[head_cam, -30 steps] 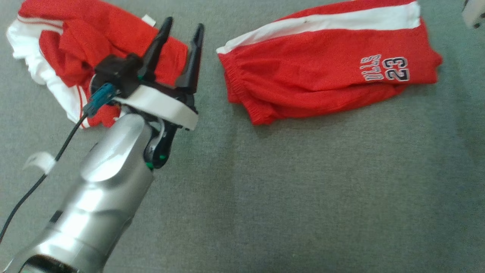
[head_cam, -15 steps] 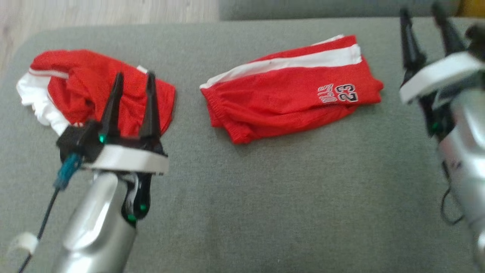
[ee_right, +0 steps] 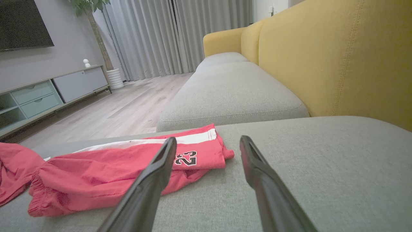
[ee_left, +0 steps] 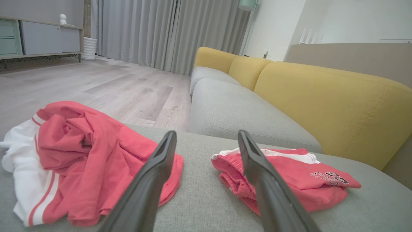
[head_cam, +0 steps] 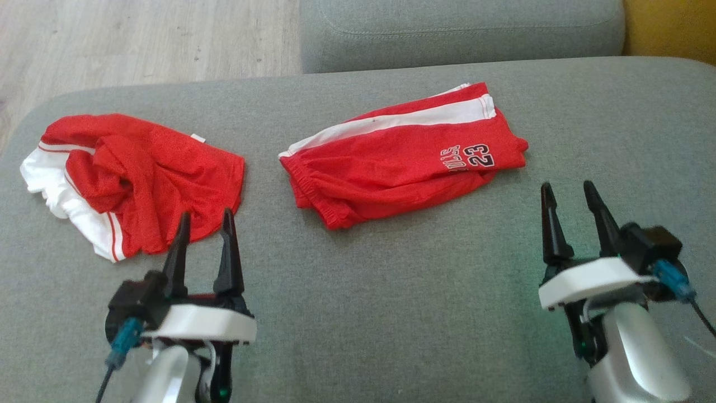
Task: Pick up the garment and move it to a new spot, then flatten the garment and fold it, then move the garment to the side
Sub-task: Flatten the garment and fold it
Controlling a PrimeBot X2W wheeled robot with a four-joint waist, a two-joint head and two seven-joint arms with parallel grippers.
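Left and right jaws wide, empty: drawn back low, clear of folded shorts (head_cam: 403, 154) — crumpled jersey (head_cam: 140, 184) beside them on sofa seat (head_cam: 391, 313), likely next for folding.

the head camera has pulled back and tilted up, bringing the wooden floor (head_cam: 140, 39) and the next cushion (head_cam: 458, 28) into view past the seat cushion's (head_cam: 391, 291) far edge. the left gripper (head_cam: 205, 215) has drawn back from over the crumpled garment's (head_cam: 145, 184) right edge toward the cushion's near edge, fingertips now at the garment's near hem. the right gripper (head_cam: 566, 187) has come down from the far right to the near right, short of the folded shorts (head_cam: 403, 162).
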